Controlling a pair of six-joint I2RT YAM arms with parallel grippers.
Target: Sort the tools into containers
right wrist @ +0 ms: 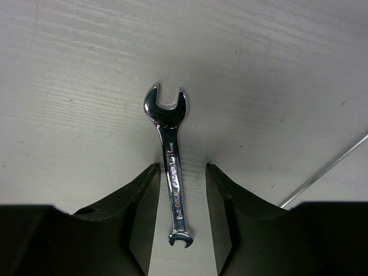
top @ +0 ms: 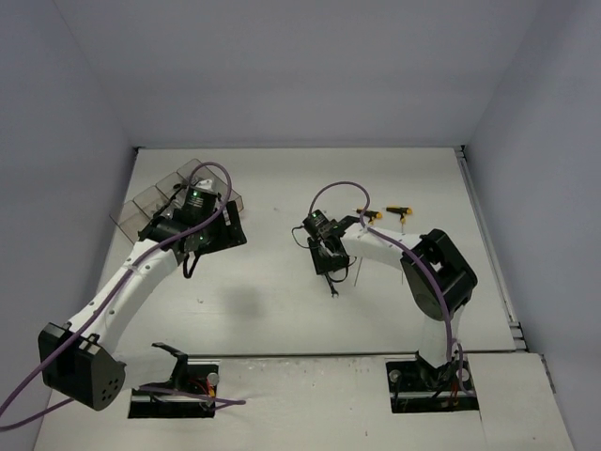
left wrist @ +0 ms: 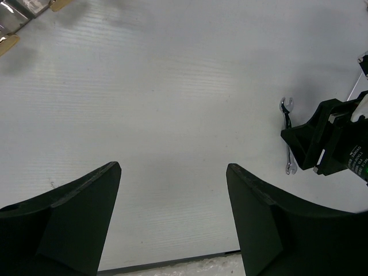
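A small chrome wrench (right wrist: pixel 165 112) lies flat on the white table, also seen in the top view (top: pixel 335 287) and the left wrist view (left wrist: pixel 287 137). My right gripper (right wrist: pixel 183 168) is low over it, closing, with one finger on each side of the shaft and a gap on both sides. It also shows in the top view (top: pixel 331 267). The containers (top: pixel 155 199), clear tinted bins in a row, stand at the far left. My left gripper (left wrist: pixel 172 167) is open and empty above bare table, just right of the bins in the top view (top: pixel 223 233).
Two yellow-handled tools (top: pixel 372 215) (top: pixel 402 210) lie on the table behind the right arm. The right gripper's black body (left wrist: pixel 325 138) shows at the right edge of the left wrist view. Grey walls close in the table on three sides.
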